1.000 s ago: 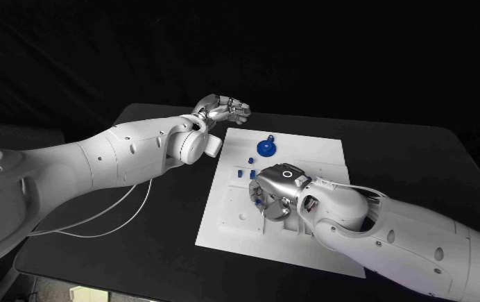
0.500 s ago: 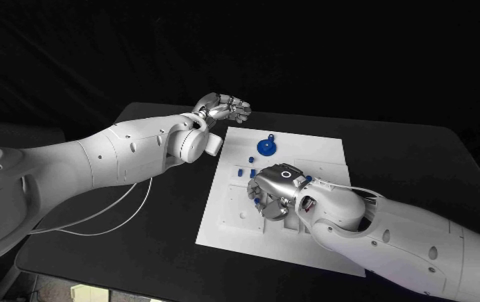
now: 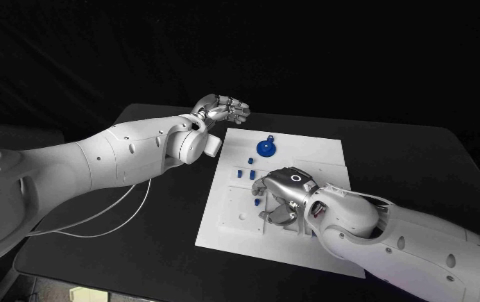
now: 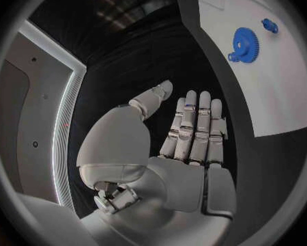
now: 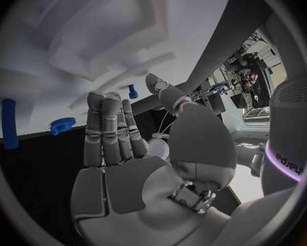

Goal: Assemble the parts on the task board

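Task board (image 3: 310,151): white plate lying flat in the middle of the black table (image 3: 420,149), with raised white blocks and slots near its middle.

Parts, blue: one gear (image 3: 265,148) with a small peg beside it, flat on the board near its far edge; a small stud (image 3: 250,160) just nearer than the gear; two short pins (image 3: 246,173) side by side toward the board's left edge; one more small piece (image 3: 258,203) by my right hand's fingers. I cannot tell whether my fingers touch that piece.

My right hand (image 3: 283,189): over the middle of the board, palm down, fingers curled and side by side, thumb apart, nothing held.

My left hand (image 3: 224,110): off the board, above the table just beyond the board's far left corner. In the left wrist view its fingers (image 4: 194,127) lie straight and close together, thumb set apart, palm bare.

White cable (image 3: 110,219): looped on the table's left side.
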Controlling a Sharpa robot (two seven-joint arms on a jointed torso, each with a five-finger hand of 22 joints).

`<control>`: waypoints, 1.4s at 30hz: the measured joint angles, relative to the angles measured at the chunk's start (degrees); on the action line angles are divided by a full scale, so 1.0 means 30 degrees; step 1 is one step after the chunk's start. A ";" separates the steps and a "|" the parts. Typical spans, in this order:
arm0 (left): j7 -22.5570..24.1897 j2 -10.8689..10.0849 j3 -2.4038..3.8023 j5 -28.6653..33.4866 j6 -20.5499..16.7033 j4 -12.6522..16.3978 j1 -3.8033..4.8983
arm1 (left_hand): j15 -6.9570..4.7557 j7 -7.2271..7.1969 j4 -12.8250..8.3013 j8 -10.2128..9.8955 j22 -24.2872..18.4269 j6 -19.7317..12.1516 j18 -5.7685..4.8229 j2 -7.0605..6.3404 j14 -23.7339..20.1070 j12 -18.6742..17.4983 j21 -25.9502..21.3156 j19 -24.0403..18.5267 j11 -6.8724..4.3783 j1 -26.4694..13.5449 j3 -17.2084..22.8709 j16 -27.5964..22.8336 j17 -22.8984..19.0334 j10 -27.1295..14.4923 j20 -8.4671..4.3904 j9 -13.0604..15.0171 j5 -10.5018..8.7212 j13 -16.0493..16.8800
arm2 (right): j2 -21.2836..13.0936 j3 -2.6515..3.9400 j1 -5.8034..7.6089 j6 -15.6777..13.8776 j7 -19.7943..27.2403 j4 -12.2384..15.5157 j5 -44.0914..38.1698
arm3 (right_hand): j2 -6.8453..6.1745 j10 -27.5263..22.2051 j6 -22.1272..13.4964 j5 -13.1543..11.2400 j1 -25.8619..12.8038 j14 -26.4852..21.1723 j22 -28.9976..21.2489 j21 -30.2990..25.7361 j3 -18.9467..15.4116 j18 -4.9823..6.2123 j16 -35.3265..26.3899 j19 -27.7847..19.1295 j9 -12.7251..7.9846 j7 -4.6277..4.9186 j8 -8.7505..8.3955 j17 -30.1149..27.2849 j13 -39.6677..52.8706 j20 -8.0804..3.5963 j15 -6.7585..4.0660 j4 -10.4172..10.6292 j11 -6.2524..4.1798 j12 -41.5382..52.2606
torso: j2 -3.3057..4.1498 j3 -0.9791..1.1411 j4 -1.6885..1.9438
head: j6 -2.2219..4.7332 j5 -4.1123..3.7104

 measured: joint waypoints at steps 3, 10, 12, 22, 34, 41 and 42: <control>-0.0009 -0.0012 -0.0001 0.0000 0.0002 -0.0002 0.0001 | 0.0000 0.0000 0.0000 0.0000 0.0000 0.0000 -0.0001 0.0000 0.0000 0.0000 0.0000 0.0000 0.0000 0.0000 0.0000 0.0000 -0.0001 0.0000 0.0000 0.0000 0.0000 0.0000 | -0.0542 0.0090 -0.0002 -0.0317 -0.0018 0.0427 0.0153 | -0.0075 -0.0054 -0.0008 0.0142 0.0075 -0.0021 -0.0001 0.0000 -0.0248 0.0001 0.0000 -0.0050 -0.0001 0.0007 0.0000 -0.0025 -0.0157 0.0050 0.0022 0.0026 0.0004 0.0000 | -0.0004 0.0004 -0.0002 | 0.0064 -0.0033; -0.0020 -0.0089 -0.0001 0.0000 0.0003 -0.0002 0.0003 | 0.0000 0.0000 0.0000 0.0000 0.0011 0.0000 -0.0002 0.0000 0.0000 0.0001 0.0000 0.0000 0.0000 0.0000 0.0000 -0.0075 0.0015 0.0000 0.0000 -0.0001 0.0000 0.0000 | -0.2299 0.1285 0.0562 -0.0639 -0.0012 0.1880 0.0991 | -0.0078 0.0217 0.0085 0.0142 0.0078 -0.0023 0.0003 0.0000 -0.0473 0.0002 0.0266 -0.0045 0.0000 -0.0086 0.0123 -0.0057 -0.0373 0.0048 0.0023 0.0148 -0.0160 0.0000 | -0.0005 0.0007 -0.0011 | 0.0249 -0.0146; -0.0021 -0.0108 -0.0001 0.0000 0.0004 0.0006 0.0003 | 0.0000 0.0000 0.0000 0.0000 0.0014 0.0000 -0.0001 0.0000 0.0000 0.0000 0.0000 0.0000 0.0000 0.0000 0.0000 -0.0075 0.0015 0.0000 0.0000 -0.0001 0.0000 0.0000 | -0.2877 0.1657 0.0943 -0.0585 0.0020 0.2131 0.1359 | -0.0007 0.0488 0.0192 0.0169 0.0149 0.0093 0.0001 0.0000 -0.0473 0.0001 0.0373 0.0033 0.0000 -0.0190 0.0216 -0.0058 -0.0414 -0.0027 -0.0088 0.0147 -0.0221 0.0127 | -0.0007 0.0004 -0.0011 | 0.0309 -0.0229; -0.0021 -0.0224 -0.0001 0.0001 0.0019 -0.0023 0.0004 | 0.0000 0.0000 0.0000 0.0000 0.0012 0.0000 0.0004 0.0000 -0.0001 0.0000 0.0000 0.0072 0.0000 0.0000 0.0000 -0.0075 0.0033 0.0000 0.0071 0.0013 0.0000 -0.0016 | -0.4290 0.1834 0.1990 0.0469 0.0606 0.1131 0.2387 | 0.0179 0.0644 0.0253 0.0852 0.0679 0.0236 0.0006 0.0216 -0.0687 -0.0069 0.0821 0.0401 -0.0090 -0.0249 0.0236 -0.0065 -0.0771 -0.0256 -0.0163 0.0058 -0.0333 0.0168 | -0.0015 0.0005 -0.0033 | 0.0558 -0.0604; -0.0005 -0.0194 -0.0002 0.0001 0.0031 -0.0014 0.0005 | 0.0000 0.0000 0.0000 0.0070 0.0028 0.0000 0.0004 0.0000 0.0000 0.0000 0.0000 0.0072 0.0000 0.0000 0.0000 -0.0075 0.0046 0.0000 0.0071 0.0012 0.0000 -0.0014 | -0.4059 0.1737 0.1975 0.2840 0.0443 0.0245 0.2315 | 0.0005 0.0045 -0.0129 0.1134 -0.0006 -0.0198 0.0008 0.0216 -0.2216 -0.0078 0.0988 0.0118 -0.0180 -0.0616 0.0236 -0.0057 -0.1291 -0.0126 0.0056 -0.0009 0.0038 -0.0075 | 0.0004 0.0027 -0.0011 | 0.0608 -0.0688; -0.0003 -0.0208 -0.0004 0.0001 0.0035 -0.0029 0.0005 | 0.0000 0.0000 0.0000 0.0070 0.0027 0.0000 0.0004 0.0000 0.0000 0.0000 0.0000 0.0071 0.0069 0.0000 0.0000 -0.0075 0.0049 -0.0069 0.0071 0.0011 0.0000 -0.0013 | -0.3679 0.1472 0.1949 0.3350 0.0295 -0.0222 0.2158 | 0.0322 0.0236 -0.0159 0.0297 0.0312 -0.0317 0.0007 0.0216 -0.2285 -0.0075 0.1190 0.0079 -0.0179 -0.0584 0.0239 -0.0074 -0.1335 -0.0148 -0.0027 0.0018 -0.0129 0.0083 | 0.0009 0.0013 0.0013 | 0.0604 -0.0721; -0.0002 -0.0207 -0.0004 0.0001 0.0035 -0.0029 0.0005 | 0.0000 0.0000 0.0000 0.0070 0.0026 0.0000 0.0003 0.0000 0.0000 0.0000 0.0000 0.0071 0.0069 0.0000 0.0000 -0.0075 0.0048 -0.0069 0.0071 0.0011 0.0000 -0.0013 | -0.3602 0.1425 0.1943 0.3374 0.0284 -0.0287 0.2138 | 0.0509 0.0363 -0.0102 -0.0033 0.0499 -0.0349 0.0007 0.0216 -0.2117 -0.0077 0.1192 0.0074 -0.0178 -0.0469 0.0339 -0.0108 -0.1370 -0.0143 -0.0057 0.0078 -0.0149 0.0187 | 0.0009 0.0015 0.0013 | 0.0601 -0.0723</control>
